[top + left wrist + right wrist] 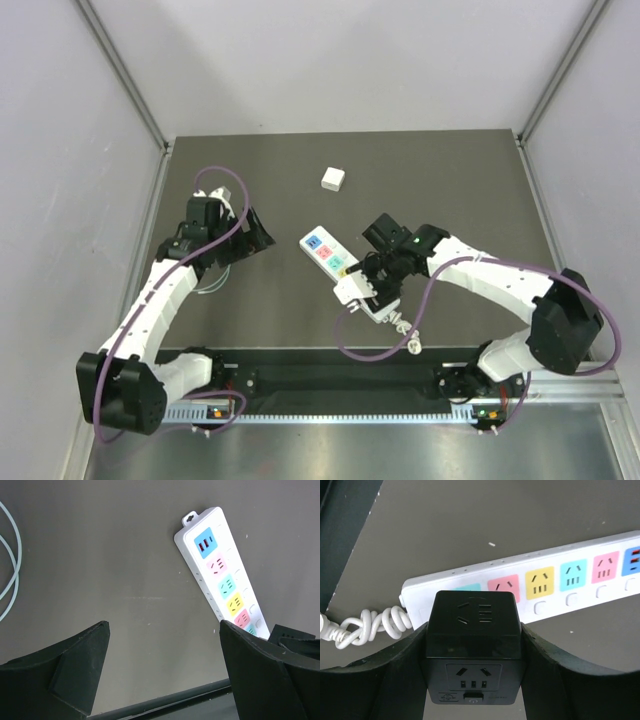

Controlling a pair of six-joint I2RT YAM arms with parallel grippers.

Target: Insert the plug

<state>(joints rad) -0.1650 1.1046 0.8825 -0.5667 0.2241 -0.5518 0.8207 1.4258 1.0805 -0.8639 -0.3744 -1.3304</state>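
A white power strip [325, 252] with coloured sockets lies on the dark table, its coiled white cord [400, 330] trailing toward the near edge. My right gripper [383, 272] is shut on a black cube plug adapter [473, 645] and holds it over the cord end of the strip [570, 580], in front of the teal and red sockets. Whether its prongs touch the strip is hidden. My left gripper [250, 235] is open and empty, left of the strip. In the left wrist view the strip [220, 575] lies beyond the right finger, and the left gripper [162, 625] has only bare table between its jaws.
A small white cube [333, 179] sits at the back middle of the table. A thin pale blue cable [12, 580] loops at the left by the left arm. Grey walls enclose the table on three sides. A black rail runs along the near edge.
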